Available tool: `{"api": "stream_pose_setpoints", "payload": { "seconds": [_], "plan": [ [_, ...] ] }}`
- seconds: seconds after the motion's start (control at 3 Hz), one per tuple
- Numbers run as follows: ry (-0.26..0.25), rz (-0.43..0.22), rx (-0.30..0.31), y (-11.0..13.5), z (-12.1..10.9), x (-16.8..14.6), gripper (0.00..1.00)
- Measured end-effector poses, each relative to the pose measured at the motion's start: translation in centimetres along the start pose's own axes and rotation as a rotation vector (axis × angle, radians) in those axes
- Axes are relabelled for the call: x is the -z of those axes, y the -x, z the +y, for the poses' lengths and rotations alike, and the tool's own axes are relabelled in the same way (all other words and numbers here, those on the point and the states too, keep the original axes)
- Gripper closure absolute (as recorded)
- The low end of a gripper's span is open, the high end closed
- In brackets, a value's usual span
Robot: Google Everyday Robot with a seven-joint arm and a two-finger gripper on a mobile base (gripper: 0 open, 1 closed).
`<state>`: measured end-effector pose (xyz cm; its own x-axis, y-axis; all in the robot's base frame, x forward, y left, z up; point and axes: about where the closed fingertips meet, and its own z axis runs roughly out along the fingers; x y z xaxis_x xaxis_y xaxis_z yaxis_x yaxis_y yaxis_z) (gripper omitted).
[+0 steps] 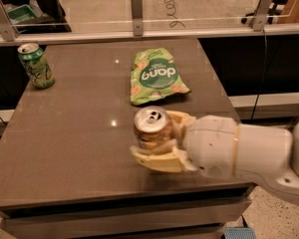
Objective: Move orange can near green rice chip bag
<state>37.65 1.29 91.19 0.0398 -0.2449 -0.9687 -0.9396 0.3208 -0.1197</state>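
The orange can is upright in my gripper, whose cream fingers are shut around its sides. The can is over the front middle of the dark table; whether it is just above the surface or touching it I cannot tell. The green rice chip bag lies flat just beyond the can, a short gap away. My white arm reaches in from the right.
A green can stands upright at the table's far left corner. A glass barrier with metal posts runs along the table's back edge. The table's right edge drops off beside my arm.
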Motion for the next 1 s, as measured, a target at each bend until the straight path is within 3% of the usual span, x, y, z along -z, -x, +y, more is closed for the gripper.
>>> {"api": "stream_pose_setpoints", "payload": {
  "seconds": [0.33,0.67,1.0],
  "plan": [
    [-0.040,0.009,-0.007,-0.4,-0.4,1.6,1.00],
    [-0.036,0.009,-0.005,-0.3,-0.4,1.4,1.00],
    [-0.059,0.010,0.010,-0.9,-2.1,1.6,1.00]
  ]
}}
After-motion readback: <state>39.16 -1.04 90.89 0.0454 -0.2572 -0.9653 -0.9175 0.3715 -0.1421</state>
